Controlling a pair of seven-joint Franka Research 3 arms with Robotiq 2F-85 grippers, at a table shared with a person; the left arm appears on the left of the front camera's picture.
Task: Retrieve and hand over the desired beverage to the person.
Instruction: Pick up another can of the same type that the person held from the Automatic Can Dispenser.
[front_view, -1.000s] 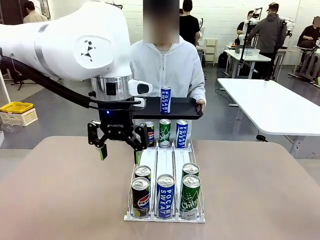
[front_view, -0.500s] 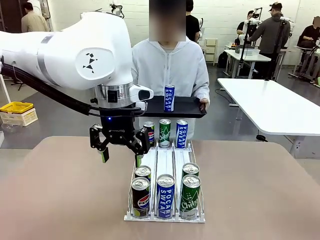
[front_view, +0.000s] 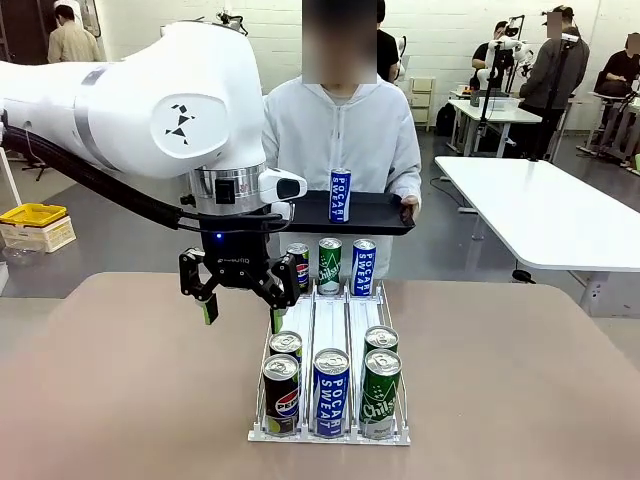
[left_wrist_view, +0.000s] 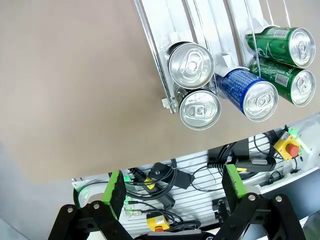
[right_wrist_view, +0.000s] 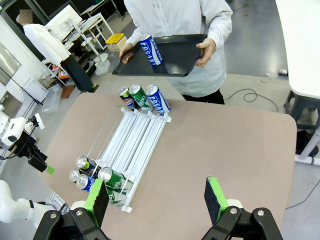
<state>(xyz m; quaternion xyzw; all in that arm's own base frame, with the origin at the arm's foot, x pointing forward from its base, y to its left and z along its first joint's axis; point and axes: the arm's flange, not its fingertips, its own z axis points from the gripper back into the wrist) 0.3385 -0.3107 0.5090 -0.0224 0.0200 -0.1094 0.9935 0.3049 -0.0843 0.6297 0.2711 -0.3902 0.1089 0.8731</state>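
Since a second ago the person's tray and its can have drifted slightly toward picture right; the left arm's big joint has swung a little. Brown table bears a white three-lane rack. Left arm reaches in over the table's left-centre. Person in a white hooded jacket stands at the far side, both hands on a black tray held above the rack's far end. Rack: three cans upright at the far end, five at the near end. One blue Pocari Sweat can stands upright on the tray. Left gripper hovers just beside the rack's left rail, fingers spread wide, nothing held. Right gripper is high over the table, jaws wide apart, empty.
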